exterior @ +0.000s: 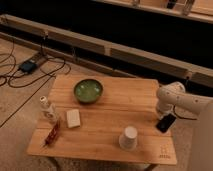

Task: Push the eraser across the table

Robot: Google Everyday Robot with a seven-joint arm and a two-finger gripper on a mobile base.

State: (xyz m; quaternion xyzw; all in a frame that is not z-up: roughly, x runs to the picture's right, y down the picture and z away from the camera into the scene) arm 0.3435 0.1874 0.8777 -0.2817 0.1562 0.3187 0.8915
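The eraser [166, 123] is a small black slab lying at an angle near the right edge of the light-wood table [105, 125]. It is to the right of the white cup [129, 137]. My gripper [161, 114] hangs from the white arm [171, 96] and comes down right at the eraser's upper end. Its dark tip merges with the eraser, so I cannot tell contact from a small gap.
A green bowl [88, 91] stands at the table's back middle. A pale cream block [73, 118], a small bottle [48, 108] and a red item [52, 134] are at the left. A dark logo mark [164, 154] is at the front right corner. Cables lie on the floor at the left.
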